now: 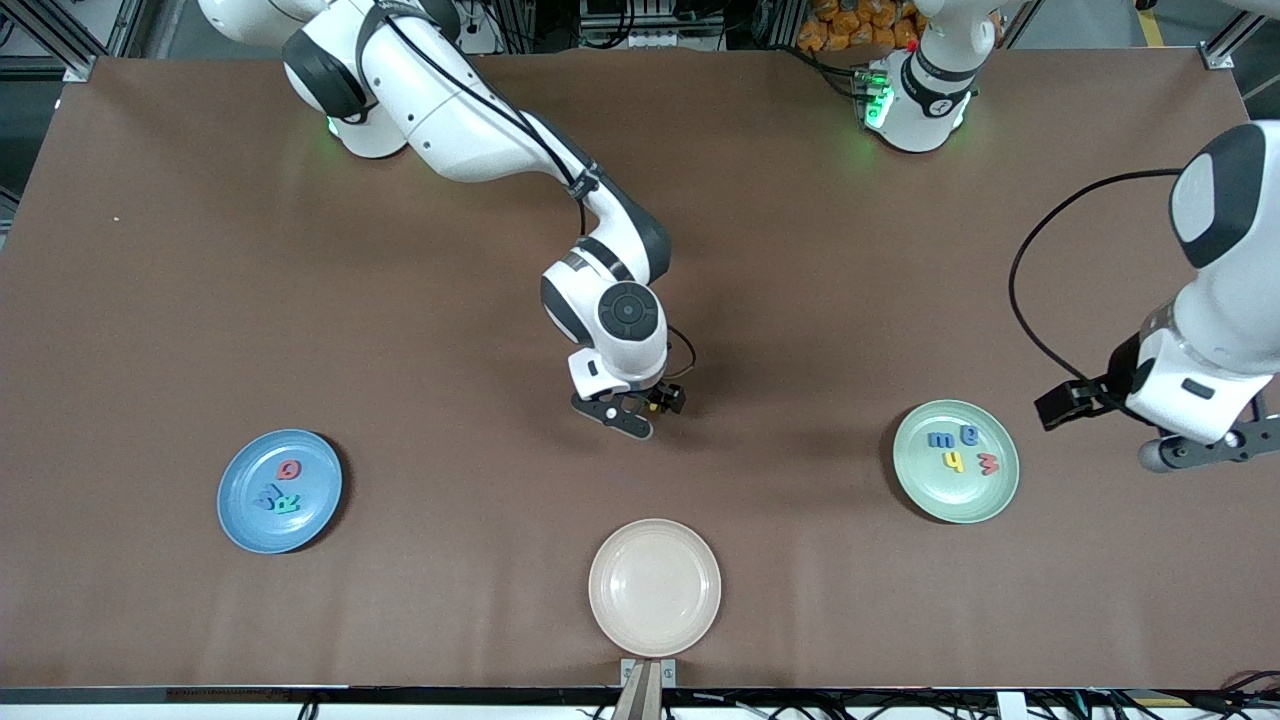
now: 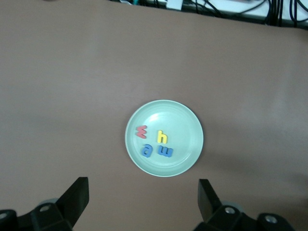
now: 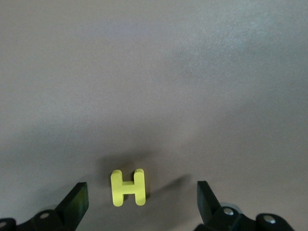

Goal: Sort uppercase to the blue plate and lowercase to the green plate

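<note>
One letter is left unsorted: the yellow H (image 3: 128,187), lying flat on the brown worktop (image 1: 150,300) near its middle, directly under the right tool (image 1: 640,408). Scanning the front view from its left edge: the blue plate (image 1: 240,520) sits toward the right arm's end w/ three capitals on it, a red Q (image 1: 289,469), blue J (image 1: 268,495) and teal R (image 1: 288,502), bunched together. Next, mid-worktop, the right tool hangs low over the H w/ jaws spread wide, gripping nothing; in the right wrist view the H sits between the two fingers (image 3: 72,204), a bit closer to one of them, its two uprights running roughly parallel to the finger faces. An empty cream plate (image 1: 655,640) lies nearer the front camera than that tool. Then the green plate (image 1: 915,480) toward the left arm's end, holding four lowercase letters (image 1: 958,450). Last, the left tool (image 2: 143,202) is moving high above the worktop, off to the side of the green plate, jaws also spread, empty. Judgement: right arm is plainly nearer the H; a straight drop, then pinch across the uprights, looks like what's needed.
</note>
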Tool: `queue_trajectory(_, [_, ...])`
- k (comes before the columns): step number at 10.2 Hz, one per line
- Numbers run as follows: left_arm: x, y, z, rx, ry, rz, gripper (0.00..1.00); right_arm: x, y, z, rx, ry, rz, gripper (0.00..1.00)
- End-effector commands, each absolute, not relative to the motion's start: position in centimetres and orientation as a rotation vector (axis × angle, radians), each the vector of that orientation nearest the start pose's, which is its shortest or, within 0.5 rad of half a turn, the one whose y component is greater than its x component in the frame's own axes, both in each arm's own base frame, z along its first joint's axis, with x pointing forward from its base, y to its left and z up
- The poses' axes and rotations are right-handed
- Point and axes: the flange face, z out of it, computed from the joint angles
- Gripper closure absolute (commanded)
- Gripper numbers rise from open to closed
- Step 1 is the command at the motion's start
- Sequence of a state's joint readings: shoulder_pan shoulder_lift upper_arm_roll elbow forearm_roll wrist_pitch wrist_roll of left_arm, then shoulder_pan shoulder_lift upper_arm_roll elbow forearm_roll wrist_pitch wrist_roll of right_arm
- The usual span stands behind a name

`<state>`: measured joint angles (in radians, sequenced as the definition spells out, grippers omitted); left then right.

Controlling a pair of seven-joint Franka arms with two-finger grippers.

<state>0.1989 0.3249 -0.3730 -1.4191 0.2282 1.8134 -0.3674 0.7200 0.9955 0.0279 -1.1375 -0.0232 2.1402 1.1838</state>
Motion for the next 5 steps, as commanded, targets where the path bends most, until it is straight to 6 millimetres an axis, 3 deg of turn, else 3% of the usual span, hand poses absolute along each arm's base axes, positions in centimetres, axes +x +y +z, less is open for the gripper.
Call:
queue_trajectory(1, [64.5, -4.7, 56.6, -3.073, -0.254, -0.202, 0.0, 57.0, 51.9, 18.9, -3.081, 0.601, -0.028, 0.0])
queue_trajectory(5, [64.1, -3.5, 57.0, -3.061, -0.296, -0.181, 0.0, 57.2, 52.4, 17.8, -3.044, 0.559, -0.071, 0.0])
